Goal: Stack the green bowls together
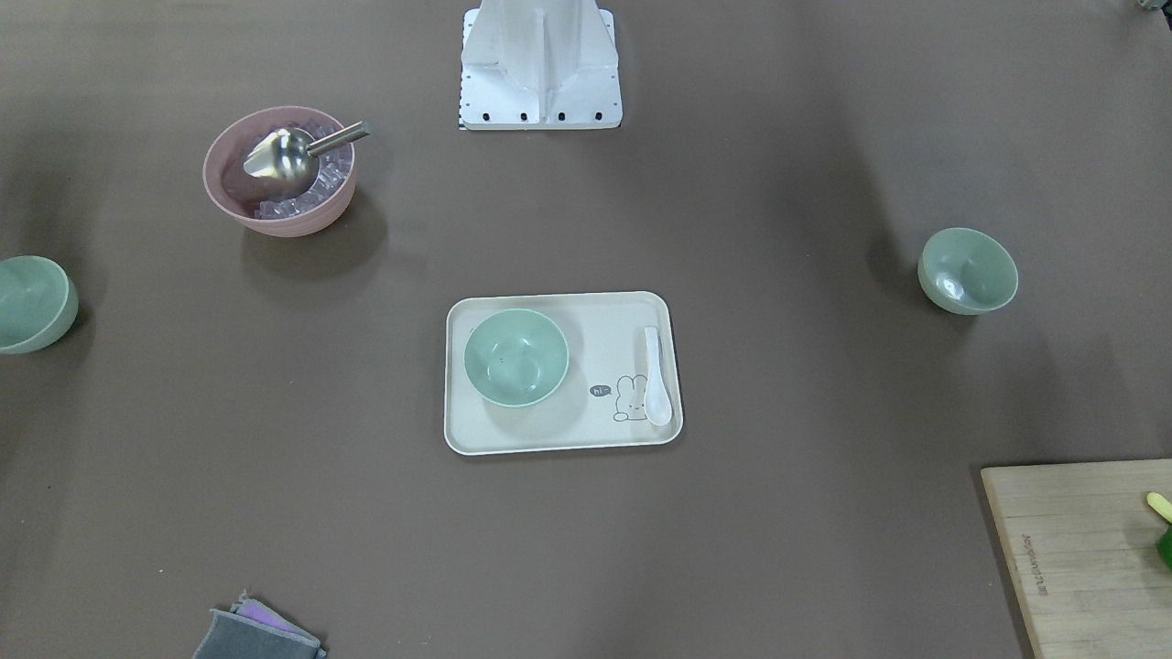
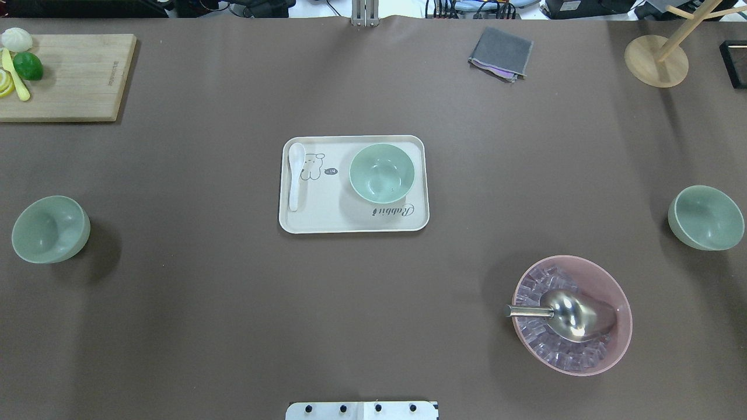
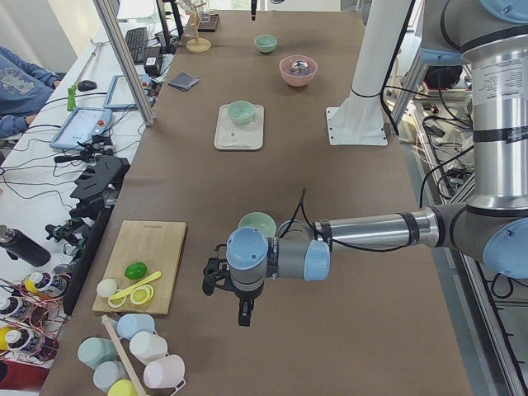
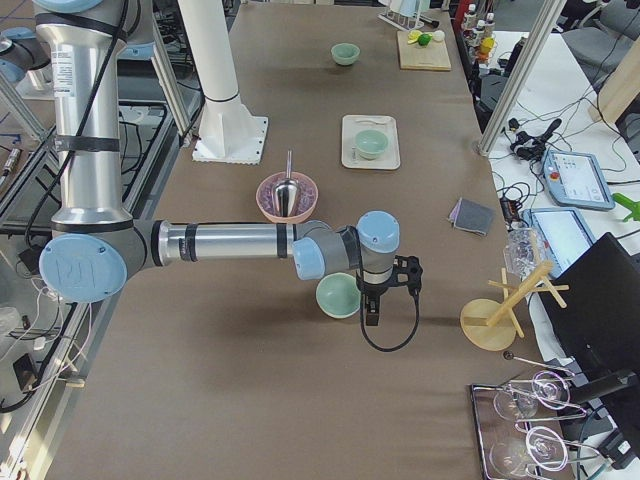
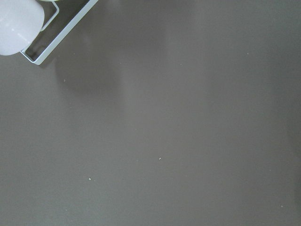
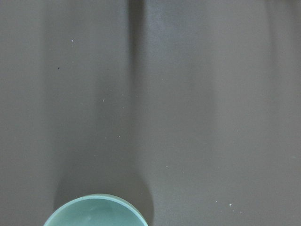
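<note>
**Front-facing view.** The three green bowls stand well apart on the desk (image 1: pixel 778 513), none of them stacked. The tray bowl (image 1: pixel 515 357) sits upright on the tray (image 1: pixel 563 437) at the desk's middle, beside a white spoon (image 1: pixel 656 375). The left bowl (image 1: pixel 968 271) is well in from the desk's left end edge and the right bowl (image 1: pixel 32 304) is well in from the right end edge. No arm shows here.

**Overhead view.** The layout is the same. The pink bowl (image 2: pixel 623 303) with its metal scoop (image 2: pixel 569 315) lies between the right bowl and the robot-side edge. The scoop handle points towards the desk's middle.

**Left side view.** The left gripper (image 3: pixel 216 279) hangs above the desk just beside the left bowl. It cannot be told how far its jaws are parted, and nothing is seen in them.

**Right side view.** The right gripper (image 4: pixel 408 275) hangs just beside the right bowl. The state of its jaws cannot be told either, and no load is seen.

**Left wrist view.** It shows bare desk and a white cup (image 5: pixel 19 23) at one corner, with no bowl and no fingers.

**Right wrist view.** Only the right bowl's rim shows, at the lower edge, so the gripper appears offset from the bowl.

**Assessment.** The step in hand appears to be the first pickup.
- Each gripper should centre over a rim wall, with one finger inside and one outside.
- The bowl should be lifted level and carried to the tray bowl.
- The right arm should keep clear of the scoop handle.
- The bowl should be lowered concentrically and released low.
</note>
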Robot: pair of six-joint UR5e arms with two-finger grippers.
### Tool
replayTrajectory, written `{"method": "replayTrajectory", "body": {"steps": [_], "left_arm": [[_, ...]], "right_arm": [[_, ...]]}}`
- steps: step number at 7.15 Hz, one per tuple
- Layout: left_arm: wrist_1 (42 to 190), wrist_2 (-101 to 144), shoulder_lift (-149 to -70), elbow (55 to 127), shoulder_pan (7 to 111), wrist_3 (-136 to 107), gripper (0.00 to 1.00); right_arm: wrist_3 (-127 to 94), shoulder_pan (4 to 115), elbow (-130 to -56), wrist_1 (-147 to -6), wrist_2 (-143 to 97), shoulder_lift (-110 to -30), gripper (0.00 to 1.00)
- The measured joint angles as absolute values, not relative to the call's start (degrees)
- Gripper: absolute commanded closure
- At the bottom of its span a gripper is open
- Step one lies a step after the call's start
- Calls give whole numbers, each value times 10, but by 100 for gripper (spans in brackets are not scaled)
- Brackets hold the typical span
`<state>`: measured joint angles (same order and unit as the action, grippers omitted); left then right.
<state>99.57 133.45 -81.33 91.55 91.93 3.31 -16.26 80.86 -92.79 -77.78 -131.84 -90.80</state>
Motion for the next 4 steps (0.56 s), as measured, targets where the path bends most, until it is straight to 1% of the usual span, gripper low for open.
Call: {"method": "replayTrajectory", "body": {"steps": [4], "left_arm": [[1004, 1335, -808, 911, 918, 35, 2]], "right_arm": [[-163, 809, -928, -776, -1318, -910, 0]]}}
